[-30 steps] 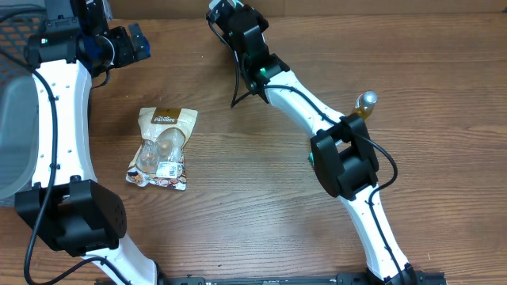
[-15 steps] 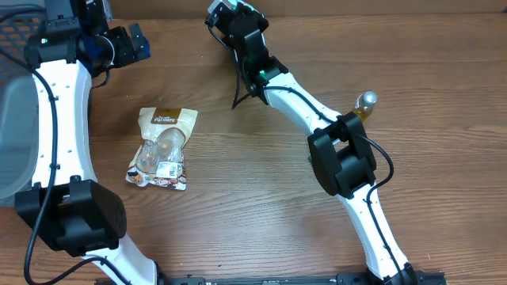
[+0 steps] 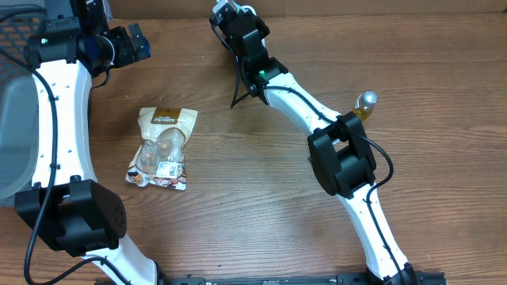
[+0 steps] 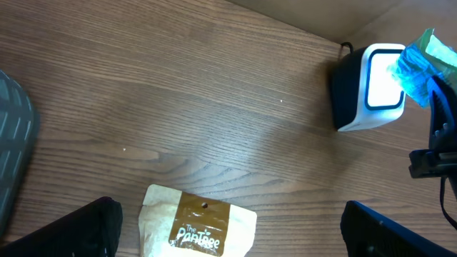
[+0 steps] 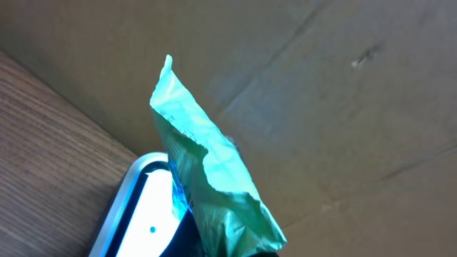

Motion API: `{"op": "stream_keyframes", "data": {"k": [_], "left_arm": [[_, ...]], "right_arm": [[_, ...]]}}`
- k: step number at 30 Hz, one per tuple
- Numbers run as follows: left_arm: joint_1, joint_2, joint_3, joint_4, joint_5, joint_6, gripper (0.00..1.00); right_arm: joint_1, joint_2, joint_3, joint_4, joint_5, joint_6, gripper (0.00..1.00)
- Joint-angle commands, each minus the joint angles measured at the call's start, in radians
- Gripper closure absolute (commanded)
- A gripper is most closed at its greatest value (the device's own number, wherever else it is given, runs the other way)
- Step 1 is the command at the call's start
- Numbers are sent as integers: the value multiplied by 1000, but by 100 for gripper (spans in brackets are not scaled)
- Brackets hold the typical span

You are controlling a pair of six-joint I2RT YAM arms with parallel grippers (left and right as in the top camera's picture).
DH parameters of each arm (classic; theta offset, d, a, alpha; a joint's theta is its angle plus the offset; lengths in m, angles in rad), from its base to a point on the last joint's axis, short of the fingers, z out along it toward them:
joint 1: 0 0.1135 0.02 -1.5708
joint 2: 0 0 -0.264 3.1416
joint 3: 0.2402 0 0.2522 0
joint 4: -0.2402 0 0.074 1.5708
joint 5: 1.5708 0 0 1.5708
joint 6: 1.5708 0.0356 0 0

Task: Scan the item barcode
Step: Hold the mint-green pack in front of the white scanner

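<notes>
The crinkled green plastic packet [image 5: 207, 178], clamped in the closed right gripper [image 3: 228, 11], has been shifted only slightly and is held just before the white-faced black scanner [image 4: 368, 86]; scanning is judged underway. The left gripper [image 3: 135, 42] is held open, empty.

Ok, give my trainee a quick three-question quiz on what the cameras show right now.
1. True or false: the right arm's fingers hold a green packet up at the scanner.
2. Which item lies flat on the table? A) brown pouch B) mug C) book
3. Fill in: the left arm's fingers are ____ and hold nothing.
Key: 1 true; 2 A; 3 open.
</notes>
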Motion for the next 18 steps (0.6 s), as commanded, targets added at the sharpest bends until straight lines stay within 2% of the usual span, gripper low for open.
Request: {"op": "stream_keyframes", "data": {"k": [1, 3, 5, 9, 18], "left_arm": [[-1, 5, 2, -2, -2, -3, 0], [-1, 5, 2, -2, -2, -3, 0], [-1, 5, 2, -2, -2, -3, 1], [-1, 5, 2, -2, -2, -3, 1], [-1, 5, 2, -2, -2, -3, 1]], "right_arm": [[8, 5, 12, -34, -18, 52, 96], [11, 5, 12, -65, -33, 58, 96], [13, 5, 12, -98, -48, 137, 96], [13, 5, 12, -139, -96, 204, 96], [13, 5, 12, -175, -156, 206, 96]]}}
